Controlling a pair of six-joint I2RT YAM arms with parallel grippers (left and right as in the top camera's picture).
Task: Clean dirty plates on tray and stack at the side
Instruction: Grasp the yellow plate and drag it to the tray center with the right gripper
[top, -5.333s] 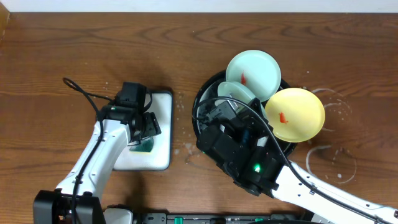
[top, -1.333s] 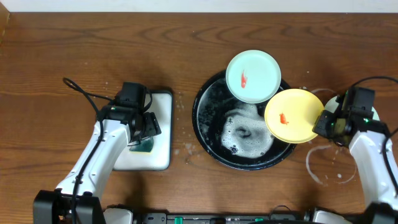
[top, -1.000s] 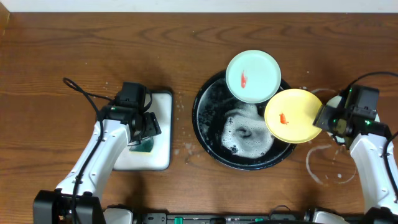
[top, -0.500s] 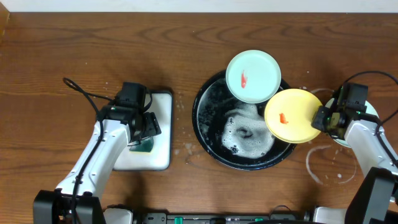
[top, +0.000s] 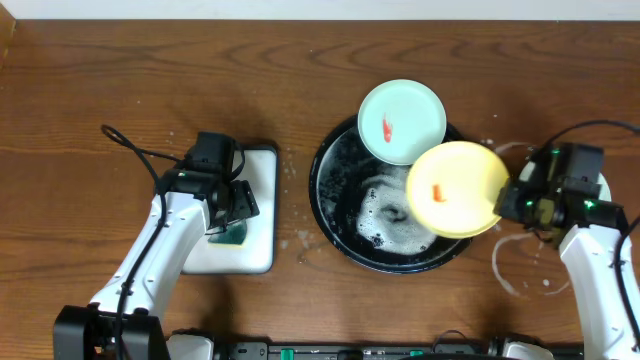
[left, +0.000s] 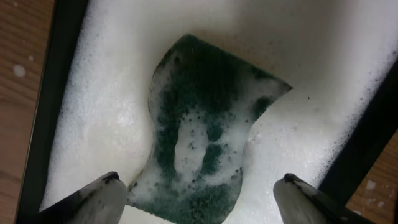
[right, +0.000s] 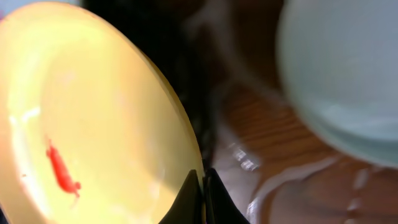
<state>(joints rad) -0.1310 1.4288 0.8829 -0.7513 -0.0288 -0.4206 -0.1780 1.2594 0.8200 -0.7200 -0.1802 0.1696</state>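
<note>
The black tray (top: 320, 195) holds soapy water. A mint-blue plate (top: 402, 122) with a red smear rests on its back rim. My right gripper (top: 507, 200) is shut on the right edge of the yellow plate (top: 455, 188), which hangs tilted over the tray's right side, its red smear up. In the right wrist view the fingers (right: 200, 177) pinch the yellow plate's rim (right: 93, 124). A second mint plate (right: 348, 68) lies on the table to the right, mostly hidden under the arm in the overhead view. My left gripper (top: 232, 213) is open above the green sponge (left: 205, 130).
The white dark-rimmed tray (top: 262, 200) with foam stands left of the black tray and holds the sponge (top: 232, 237). Wet rings and foam spots (top: 520, 270) mark the wood at the right and between the two trays.
My right gripper closed on the yellow plate's edge and shifted it left, over the tray. The mint plate on the rim slid slightly left. The left arm has not moved.
</note>
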